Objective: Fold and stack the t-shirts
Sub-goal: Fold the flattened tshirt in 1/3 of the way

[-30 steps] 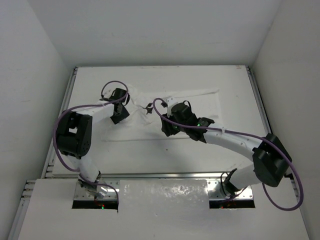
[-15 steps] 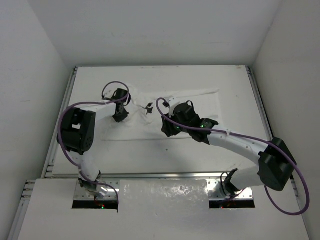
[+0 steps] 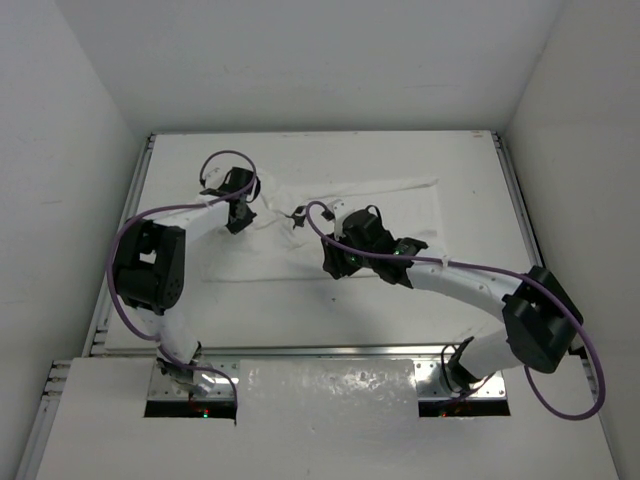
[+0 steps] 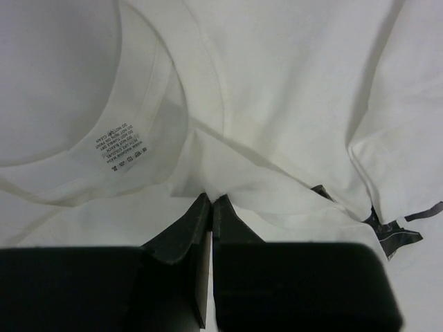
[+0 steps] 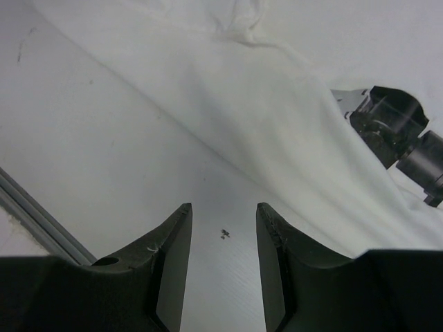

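The white t-shirt (image 3: 390, 205) lies rumpled across the middle of the table, with its small black mark (image 3: 297, 215) near the centre. In the left wrist view the collar with its label (image 4: 118, 149) is at the left. My left gripper (image 4: 211, 202) is shut on a fold of the t-shirt just below the collar, at the shirt's left end (image 3: 238, 220). My right gripper (image 5: 223, 211) is open and empty above bare tabletop, just off the shirt's near edge (image 3: 333, 268). The shirt's edge (image 5: 277, 117) lies ahead of its fingers.
The white tabletop (image 3: 300, 310) has metal rails along its left (image 3: 125, 230) and right (image 3: 520, 220) edges and white walls round it. Black print on the shirt shows in the right wrist view. A small dark speck (image 5: 225, 234) lies on the table.
My left gripper has moved a little toward the far side with the cloth in it. My right gripper has stayed near the shirt's near edge.
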Robot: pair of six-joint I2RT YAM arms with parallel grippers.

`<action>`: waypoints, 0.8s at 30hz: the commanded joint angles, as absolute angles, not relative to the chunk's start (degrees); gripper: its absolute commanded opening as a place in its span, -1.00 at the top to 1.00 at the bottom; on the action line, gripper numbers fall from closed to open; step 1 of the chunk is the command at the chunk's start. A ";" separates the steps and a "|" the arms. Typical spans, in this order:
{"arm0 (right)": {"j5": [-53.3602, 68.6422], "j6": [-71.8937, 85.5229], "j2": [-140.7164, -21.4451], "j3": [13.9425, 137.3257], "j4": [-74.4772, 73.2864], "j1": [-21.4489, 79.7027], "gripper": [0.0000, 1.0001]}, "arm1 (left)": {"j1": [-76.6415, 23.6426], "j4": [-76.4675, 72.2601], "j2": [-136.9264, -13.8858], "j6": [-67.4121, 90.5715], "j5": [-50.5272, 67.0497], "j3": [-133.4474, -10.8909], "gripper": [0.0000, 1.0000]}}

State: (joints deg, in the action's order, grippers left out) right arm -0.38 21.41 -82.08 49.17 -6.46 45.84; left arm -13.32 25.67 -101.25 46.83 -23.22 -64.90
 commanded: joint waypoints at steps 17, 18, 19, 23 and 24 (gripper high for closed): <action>1.85 21.89 -89.02 49.74 -3.51 45.88 0.15 | -9.49 22.94 -103.27 46.41 -24.17 -70.66 0.12; 1.76 21.97 -90.34 50.27 -3.60 45.88 0.15 | -9.49 22.77 -103.18 46.06 -23.56 -70.49 0.19; 1.76 21.97 -92.61 50.62 -3.69 45.97 0.16 | -9.58 21.89 -102.84 45.88 -22.08 -70.14 0.22; 1.41 23.20 -93.43 49.31 -0.37 45.88 0.15 | -9.67 22.06 -99.41 46.58 -20.83 -68.03 0.22; 1.15 23.20 -93.17 49.05 -0.35 45.88 0.13 | -9.75 21.89 -98.45 46.58 -20.31 -67.16 0.21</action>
